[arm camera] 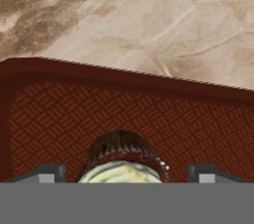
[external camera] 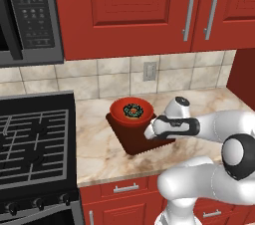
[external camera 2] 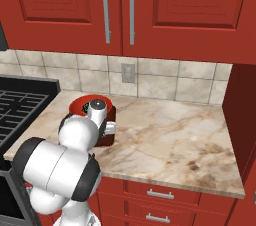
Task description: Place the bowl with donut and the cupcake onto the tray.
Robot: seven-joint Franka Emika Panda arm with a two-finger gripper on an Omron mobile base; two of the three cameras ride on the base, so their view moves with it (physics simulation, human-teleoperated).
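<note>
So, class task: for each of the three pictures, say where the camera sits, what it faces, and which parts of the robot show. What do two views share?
Left base view: behind-left, facing stove, bowl, tray; arm lower right.
Right base view: behind-right, facing counter; arm lower left.
Hand view: looks down at cupcake on tray; fingertips show.
Both base views share bowl with donut.

Beige marbled stone counter (external camera: 99, 144) runs under glossy red wall cabinets (external camera: 129, 5) with long silver bar handles (external camera: 189, 10). Black gas stove (external camera: 32, 142) on the left, grey microwave (external camera: 30, 15) above it, plus a grey outlet (external camera: 149, 71) on the tan tile backsplash (external camera: 74, 82).
</note>
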